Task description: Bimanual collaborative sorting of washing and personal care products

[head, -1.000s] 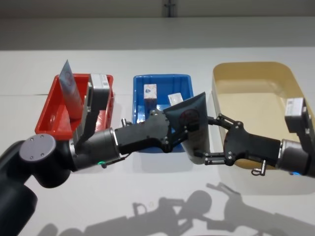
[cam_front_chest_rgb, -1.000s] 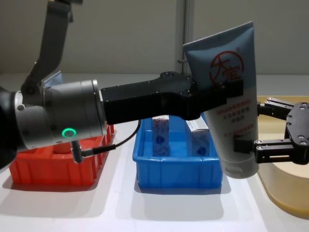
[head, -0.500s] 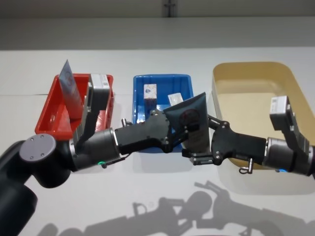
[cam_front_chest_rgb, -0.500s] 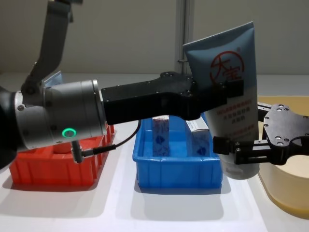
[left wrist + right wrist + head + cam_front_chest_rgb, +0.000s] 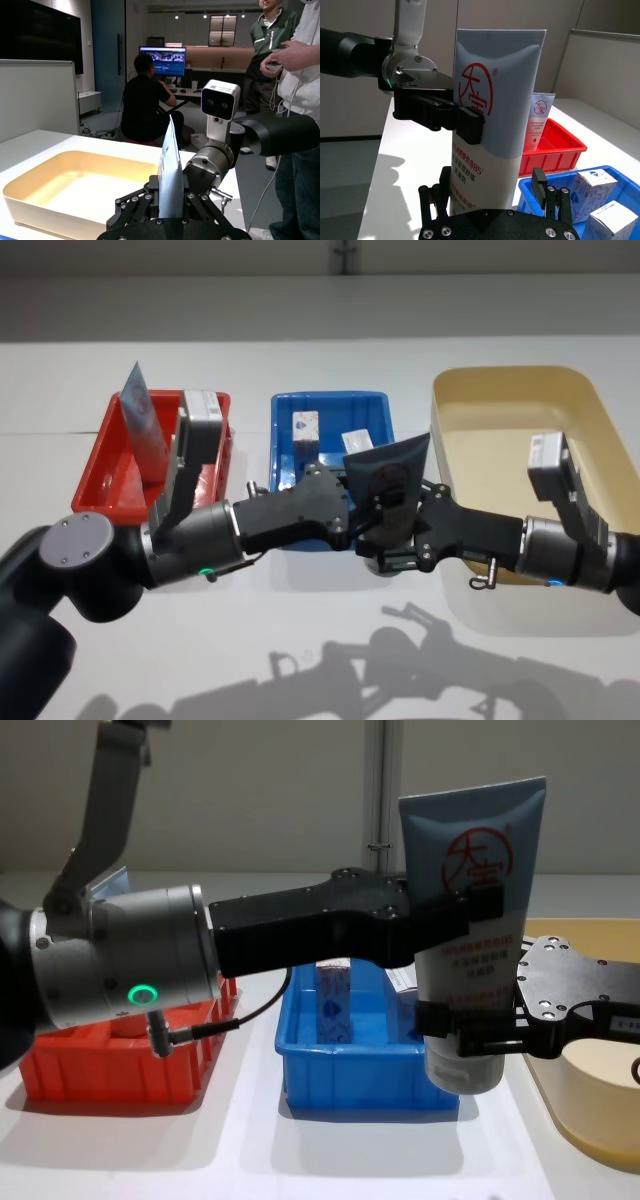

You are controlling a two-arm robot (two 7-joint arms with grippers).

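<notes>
Clearly mid-handover. Grips the squeeze tube (image 5: 472, 830) at its red logo band with the left pincer (image 5: 462, 912), closed tight on it. Holds it upright in the air, white cap down and crimped end up, above the bench (image 5: 300, 640) between the blue tub (image 5: 350, 1080) and the beige tub (image 5: 510, 370). Brackets the lower end just above the cap with the right pincer (image 5: 465, 1032), reaching in from the beige tub's side; cannot tell whether clamped. Stacks both holds along the vertical long axis, left above and right below. Probably calls for a firm close below before any release above.
</notes>
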